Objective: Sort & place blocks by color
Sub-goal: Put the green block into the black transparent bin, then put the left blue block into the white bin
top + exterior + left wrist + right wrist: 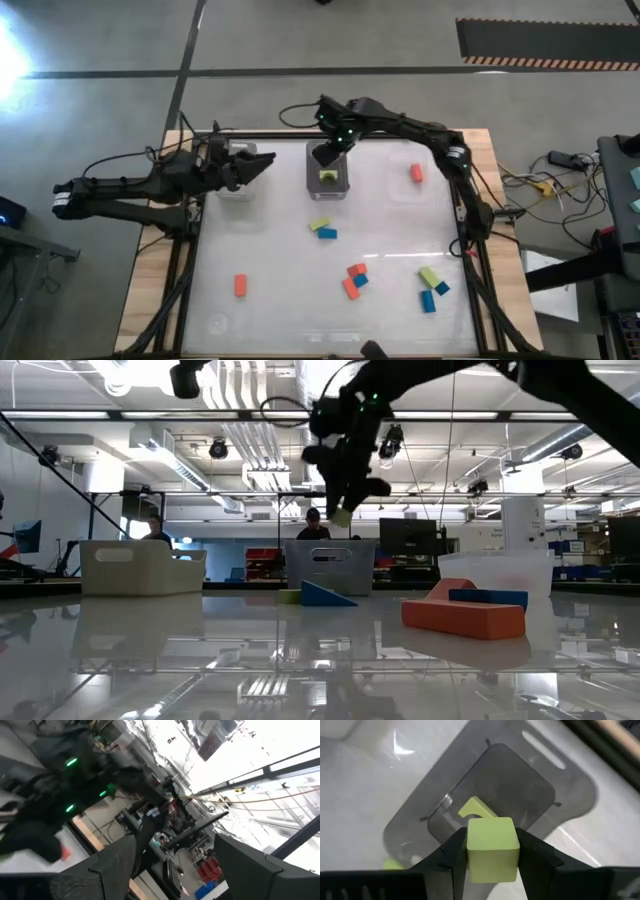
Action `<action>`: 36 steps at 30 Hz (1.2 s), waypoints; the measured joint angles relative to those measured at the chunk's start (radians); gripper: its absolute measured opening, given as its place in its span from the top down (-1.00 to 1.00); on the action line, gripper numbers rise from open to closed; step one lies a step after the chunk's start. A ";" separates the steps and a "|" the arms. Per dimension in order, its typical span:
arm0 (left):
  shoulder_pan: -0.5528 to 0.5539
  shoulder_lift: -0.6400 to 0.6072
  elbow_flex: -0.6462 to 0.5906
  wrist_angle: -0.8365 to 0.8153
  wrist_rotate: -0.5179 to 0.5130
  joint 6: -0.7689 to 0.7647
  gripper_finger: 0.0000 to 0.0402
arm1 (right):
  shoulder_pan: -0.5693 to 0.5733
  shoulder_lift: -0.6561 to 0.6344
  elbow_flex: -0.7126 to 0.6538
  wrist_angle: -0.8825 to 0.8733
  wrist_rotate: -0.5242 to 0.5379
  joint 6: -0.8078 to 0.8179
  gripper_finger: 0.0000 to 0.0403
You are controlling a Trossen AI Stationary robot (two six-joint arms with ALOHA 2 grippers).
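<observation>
My right gripper (491,845) is shut on a lime green cube (491,851) and hangs above the middle grey bin (311,183), also seen in the low view (343,510). One lime block (476,809) lies in that bin. My left gripper (262,163) hovers open over the clear left bin (234,190); its wrist view looks out at the room. An orange-red block (416,173) lies in the right bin (398,192). Loose orange-red, lime and blue blocks rest flat on the table's near half. My right gripper pinches the lime cube by two opposite side faces (470,851) between its two fingers (454,857), coming from above and pointing down. The cube is lifted clear, held level above the middle bin's opening.
Loose blocks: a lime and blue pair (322,229), a lone orange-red one (240,286), an orange-red and blue cluster (355,280), a lime and blue group (432,285). Three bins stand in a row along the far side. People show in the room behind (313,525).
</observation>
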 joint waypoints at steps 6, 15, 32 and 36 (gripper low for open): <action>0.000 -0.038 0.000 0.000 -0.076 0.039 -0.26 | -0.005 0.105 0.039 -0.004 0.003 0.033 0.38; 0.000 -0.050 -0.001 -0.002 -0.098 0.063 -0.26 | -0.008 0.155 0.041 0.032 0.028 0.047 0.36; 0.000 -0.034 -0.002 -0.009 -0.098 0.056 -0.26 | -0.011 0.149 0.040 0.047 0.025 0.054 0.08; 0.000 -0.031 -0.002 -0.024 -0.098 0.056 -0.26 | -0.011 0.099 0.040 0.031 -0.030 0.049 0.12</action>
